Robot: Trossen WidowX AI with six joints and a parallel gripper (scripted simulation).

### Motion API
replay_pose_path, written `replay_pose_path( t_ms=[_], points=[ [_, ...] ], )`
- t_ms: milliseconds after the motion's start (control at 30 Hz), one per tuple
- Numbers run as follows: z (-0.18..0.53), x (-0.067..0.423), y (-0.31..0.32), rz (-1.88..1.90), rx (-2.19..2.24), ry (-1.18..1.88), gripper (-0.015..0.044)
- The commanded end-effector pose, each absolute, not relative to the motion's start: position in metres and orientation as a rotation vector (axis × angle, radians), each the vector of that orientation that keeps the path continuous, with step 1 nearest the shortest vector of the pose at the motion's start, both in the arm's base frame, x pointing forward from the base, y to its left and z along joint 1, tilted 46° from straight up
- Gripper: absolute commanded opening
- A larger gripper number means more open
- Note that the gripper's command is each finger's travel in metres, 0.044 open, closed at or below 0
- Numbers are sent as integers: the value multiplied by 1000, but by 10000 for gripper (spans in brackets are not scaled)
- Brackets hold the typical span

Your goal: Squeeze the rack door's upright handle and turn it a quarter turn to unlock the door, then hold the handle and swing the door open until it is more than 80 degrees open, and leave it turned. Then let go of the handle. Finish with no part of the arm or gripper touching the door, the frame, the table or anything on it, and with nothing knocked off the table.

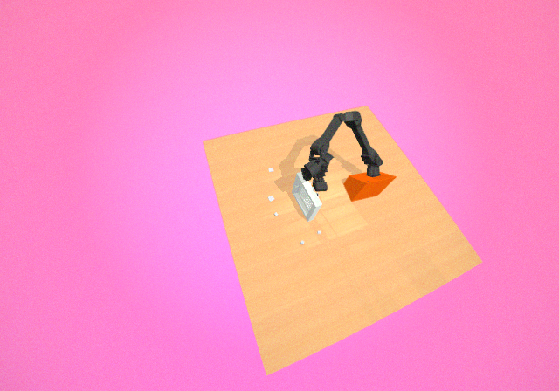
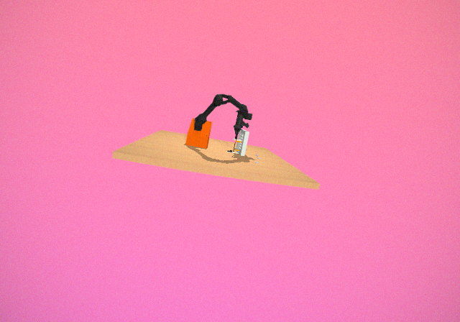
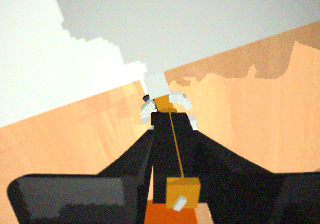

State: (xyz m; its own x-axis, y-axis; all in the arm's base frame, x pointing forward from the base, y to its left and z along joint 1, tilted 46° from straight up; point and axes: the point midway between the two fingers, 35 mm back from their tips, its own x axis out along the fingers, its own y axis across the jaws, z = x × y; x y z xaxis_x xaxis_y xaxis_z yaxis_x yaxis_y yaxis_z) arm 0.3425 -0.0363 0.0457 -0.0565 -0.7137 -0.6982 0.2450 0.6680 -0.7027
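Observation:
The white rack (image 1: 308, 195) (image 2: 245, 143) (image 3: 205, 24) stands upright with its handle side toward the arm. The door makes no visible angle to the frame. The upright handle has an orange end block (image 3: 182, 191) and black sides. In the wrist view the black sides are close together, with only a thin orange line between them. My gripper (image 2: 235, 136) (image 3: 171, 135) points down and is shut on the handle. In the wrist view the handle and gripper are turned slightly against the rack's edge, well short of a quarter turn. The fingertips are hidden in the top view.
An orange wedge-shaped base (image 1: 369, 187) (image 2: 199, 134) carries the arm. Several small white pieces, one a cube (image 1: 271, 198), lie on the wooden table (image 1: 361, 278) (image 2: 159, 151) behind and beside the rack. Ring-shaped white parts (image 3: 180, 100) sit by the handle's lower end.

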Motion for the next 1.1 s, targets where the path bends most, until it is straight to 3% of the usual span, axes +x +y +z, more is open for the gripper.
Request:
replay_pose_path(
  t_ms=[0,1067],
  points=[
    [45,342,-37,-934,-292,1342,25],
    [45,342,-37,-1629,780,435,25]
  ],
)
